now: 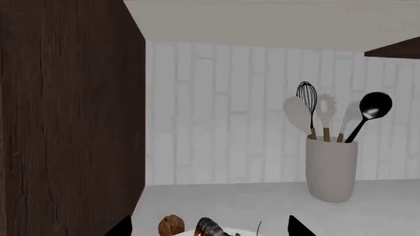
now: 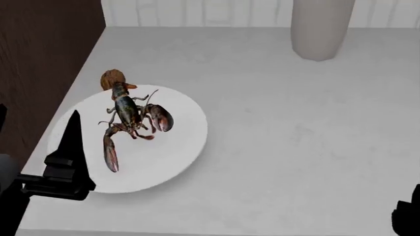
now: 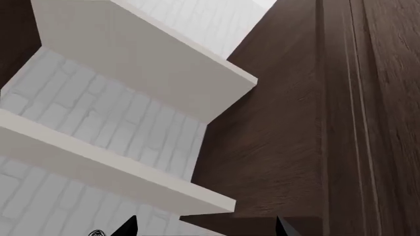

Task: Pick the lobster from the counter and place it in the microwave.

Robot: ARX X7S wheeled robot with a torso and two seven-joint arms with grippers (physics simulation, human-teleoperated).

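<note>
The lobster (image 2: 131,118) lies on a round white plate (image 2: 177,162) near the worktop's (image 2: 295,137) left end, its tail touching a small walnut (image 2: 111,78) at the plate's far rim. The left gripper (image 2: 69,147) hovers over the plate's near-left edge, jaws spread apart and holding nothing. The right gripper (image 3: 203,227) points up at white shelves (image 3: 118,162); its jaws are apart and empty. A utensil crock (image 1: 331,167) stands by the back wall.
</note>
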